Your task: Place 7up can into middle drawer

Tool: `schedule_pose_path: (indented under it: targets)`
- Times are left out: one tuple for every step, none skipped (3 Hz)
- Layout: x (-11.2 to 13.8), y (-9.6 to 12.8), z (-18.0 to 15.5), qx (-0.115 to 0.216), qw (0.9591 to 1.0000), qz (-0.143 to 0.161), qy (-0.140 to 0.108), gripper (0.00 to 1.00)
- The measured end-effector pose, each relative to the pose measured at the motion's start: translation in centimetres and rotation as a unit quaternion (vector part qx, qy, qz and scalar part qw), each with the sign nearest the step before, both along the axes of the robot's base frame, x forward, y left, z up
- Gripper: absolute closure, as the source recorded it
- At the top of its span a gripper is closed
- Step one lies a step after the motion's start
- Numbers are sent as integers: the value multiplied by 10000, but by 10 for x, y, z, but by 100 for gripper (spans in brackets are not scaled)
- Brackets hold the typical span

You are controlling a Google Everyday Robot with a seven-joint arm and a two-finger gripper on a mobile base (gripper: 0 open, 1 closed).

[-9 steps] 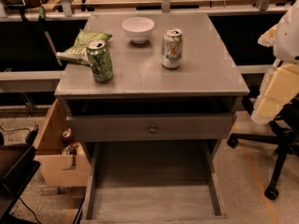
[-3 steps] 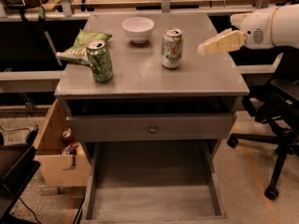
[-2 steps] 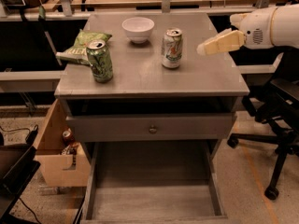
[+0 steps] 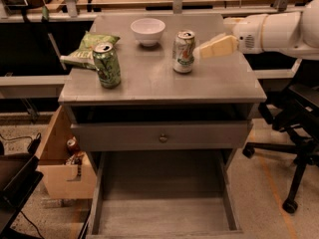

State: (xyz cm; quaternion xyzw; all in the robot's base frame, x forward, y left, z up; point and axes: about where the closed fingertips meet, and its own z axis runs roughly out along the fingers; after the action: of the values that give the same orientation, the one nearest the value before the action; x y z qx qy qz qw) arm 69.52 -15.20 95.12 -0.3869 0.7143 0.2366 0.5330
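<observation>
The 7up can (image 4: 183, 52) is silver-white with green lettering and stands upright on the grey cabinet top (image 4: 149, 81), right of centre. My gripper (image 4: 215, 47) reaches in from the right at can height, its cream tip pointing left, just beside the can's right side. The white arm extends off to the right edge. The middle drawer (image 4: 162, 205) is pulled out at the bottom of the view, with a pale plank floor and nothing in it.
A dark green can (image 4: 107, 64) stands at the front left of the top, with a green chip bag (image 4: 87, 49) behind it and a white bowl (image 4: 148, 30) at the back. A shut drawer front with a round knob (image 4: 163, 138) sits above the open drawer. A cardboard box (image 4: 60, 171) is at the left and an office chair (image 4: 299, 133) at the right.
My arm has come in from the right side to tabletop height. Over the last second the gripper has moved left, closer to the 7up can. The cans have not moved.
</observation>
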Motion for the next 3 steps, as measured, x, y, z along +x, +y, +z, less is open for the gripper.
schedule_pose_path:
  targets:
    - [23,9,-12,205,9996,100,-141,0]
    - [34,21,-20,385,9988,200,-247,0]
    - [36,34,-27,567,9974,338,-280,0]
